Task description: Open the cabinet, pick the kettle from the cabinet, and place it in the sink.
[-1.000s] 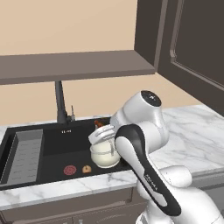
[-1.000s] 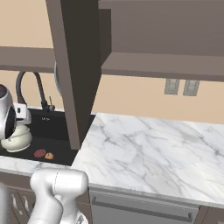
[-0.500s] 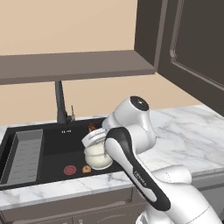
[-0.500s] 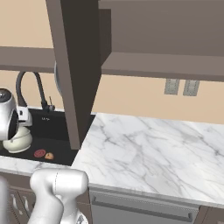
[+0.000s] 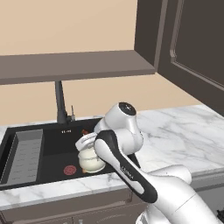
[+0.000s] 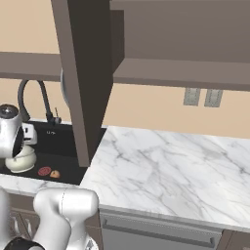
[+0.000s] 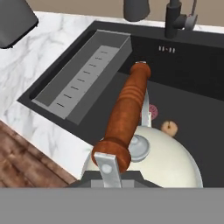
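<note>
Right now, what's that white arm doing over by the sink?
The robot arm's gripper is shut on the reddish handle of a small cream kettle and holds it low in the black sink, near the drain. Above, the dark cabinet stands open. Whether the kettle already rests on the basin floor is hard to tell.

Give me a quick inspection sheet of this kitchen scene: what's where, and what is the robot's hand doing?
Surface: white marble counter.
Job's things: cream kettle low inside the black sink; whether it rests on the bottom cannot be told. Cabinet door swung open.
Clutter: small red disc and small orange piece on the sink floor.
Hand: hand shut on the kettle's reddish handle.
Cables: nothing seen.
Surroundings: black faucet, wall outlets, beige wall.
</note>
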